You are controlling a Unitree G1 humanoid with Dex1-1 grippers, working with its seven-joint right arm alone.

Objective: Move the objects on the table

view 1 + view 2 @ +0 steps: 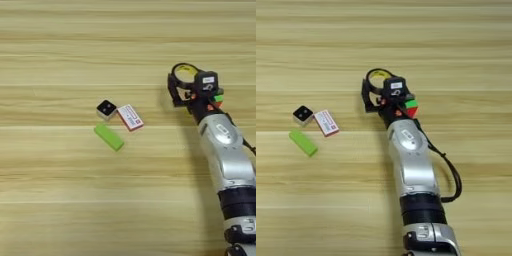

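Note:
My right gripper (179,92) reaches in from the bottom right on its silver forearm. It sits at the black ring of tape (183,65), which moves along with it at its tip. The multicoloured puzzle cube (411,107) peeks out at the right side of the wrist, mostly covered by it. Well to the left lie three small items close together: a tiny white cube with a black top (106,109), a red-and-white card (130,117) and a flat bright-green bar (108,136).
The light wood-grain table (60,200) fills both views. The forearm and its cable (453,175) cover the lower right part.

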